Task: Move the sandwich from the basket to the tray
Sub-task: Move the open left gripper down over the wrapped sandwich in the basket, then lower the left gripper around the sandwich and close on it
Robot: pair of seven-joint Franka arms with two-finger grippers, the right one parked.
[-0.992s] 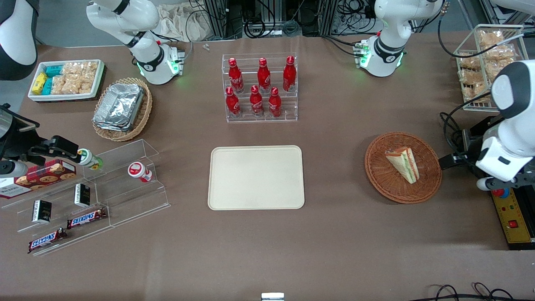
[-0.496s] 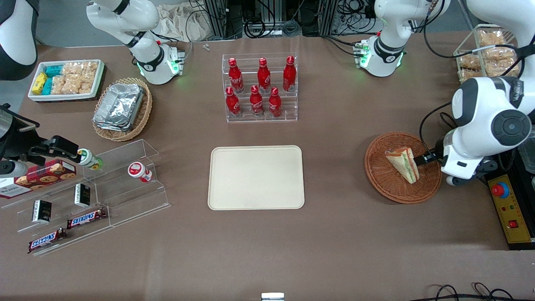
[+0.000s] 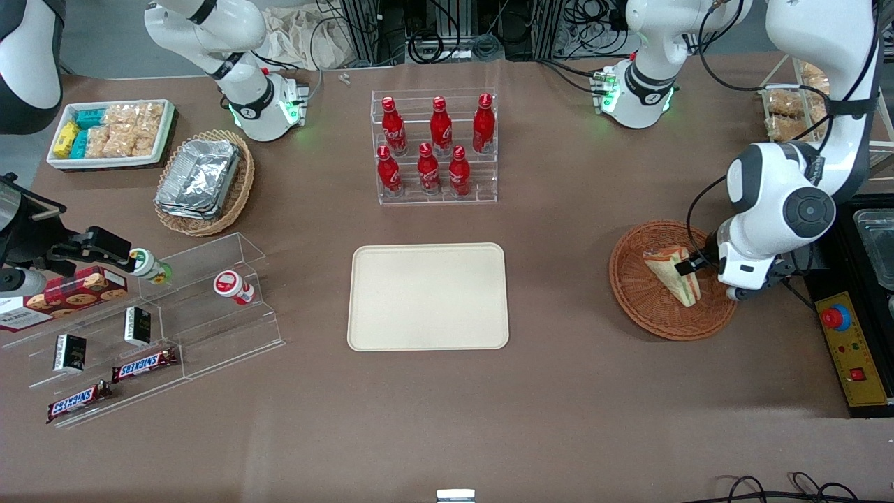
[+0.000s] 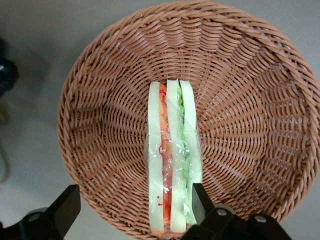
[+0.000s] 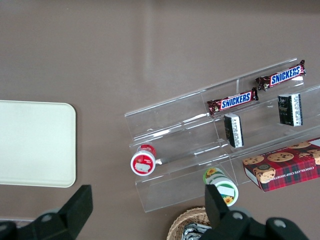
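While the sandwich (image 3: 672, 272) lies on its side in the reddish wicker basket (image 3: 642, 300), wrapped in clear film with its white bread and green and orange filling showing, the left gripper (image 4: 134, 207) hangs over the basket at the working arm's end of the table. Its two black fingers (image 4: 64, 207) are spread wide, one near the sandwich's broad end and the other over the basket's wall, with nothing pinched between them. The cream tray (image 3: 427, 296) sits bare at the middle of the table, well apart from the basket, with only brown tabletop between the two. Farther from the front camera than the tray stands a clear rack of red bottles (image 3: 434, 147). A yellow box with a red button (image 3: 848, 349) lies just beside the basket, near the arm.
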